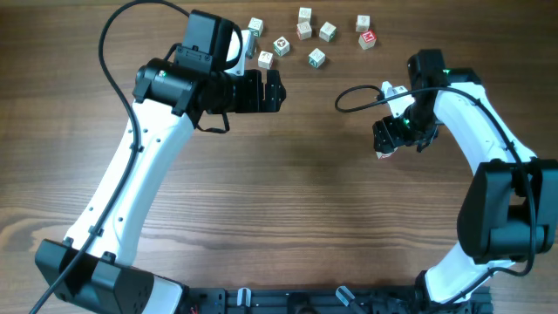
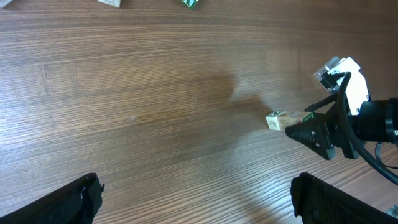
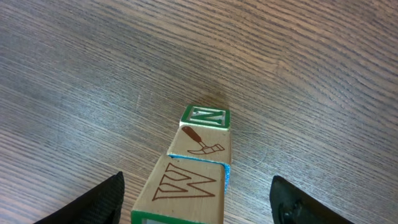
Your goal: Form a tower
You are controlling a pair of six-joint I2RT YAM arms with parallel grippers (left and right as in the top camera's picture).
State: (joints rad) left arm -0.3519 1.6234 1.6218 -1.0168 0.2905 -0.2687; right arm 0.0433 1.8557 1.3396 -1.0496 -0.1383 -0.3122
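Observation:
The tower (image 3: 200, 148) is a stack of three pale wooden cubes. Its top cube shows a brown W and a green edge, the middle one a blue edge and a hammer picture, the bottom one a green N. My right gripper (image 3: 198, 182) hangs over it, open, one finger on each side of the top cube with a gap at both sides. From overhead only a sliver of the tower (image 1: 383, 153) shows under the right gripper (image 1: 388, 139). The left gripper (image 1: 275, 90) is open and empty, well to the left. In the left wrist view the tower (image 2: 278, 119) stands far ahead of that gripper (image 2: 196, 183).
Several loose cubes (image 1: 316, 58) with coloured marks lie scattered along the far edge of the wooden table (image 1: 288, 192), between the two arms. Three of those cubes (image 2: 189, 3) peek in at the top of the left wrist view. A black cable (image 1: 357, 92) loops beside the right arm.

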